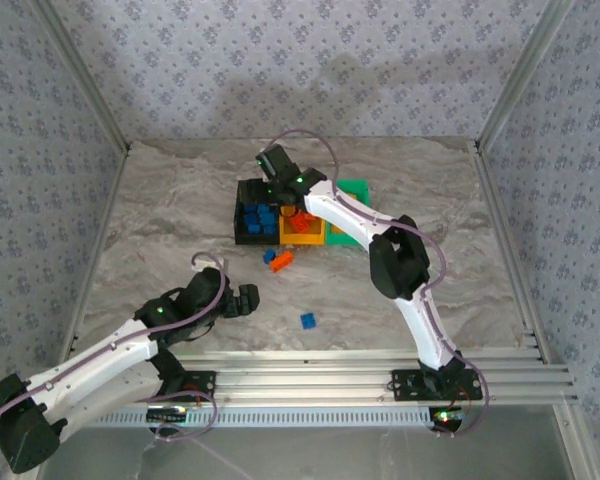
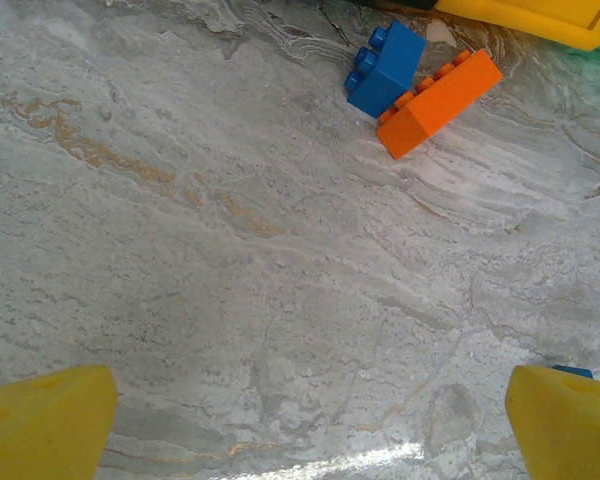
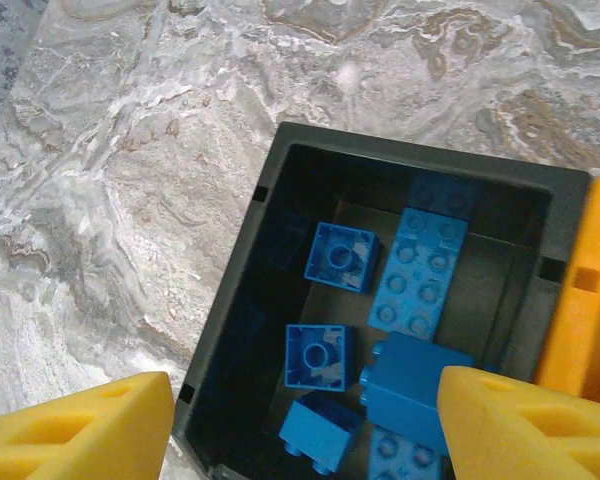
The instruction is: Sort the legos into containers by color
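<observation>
A lone brick (image 1: 308,320), blue, lay nearest. The left gripper (image 2: 300,430) hung spread and empty, facing a blue brick (image 2: 385,68) that touched an orange brick (image 2: 438,103); closing there might catch both. Farther off, the right gripper (image 3: 300,440) gaped, empty, over the black bin (image 3: 230,330) of blue legos, where the arms might collide.

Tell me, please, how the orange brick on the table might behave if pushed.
The orange brick looks like rigid plastic, probably stiff and light. Flat-sided, it should slide, not roll. Touching the blue brick, it may nudge that.
</observation>
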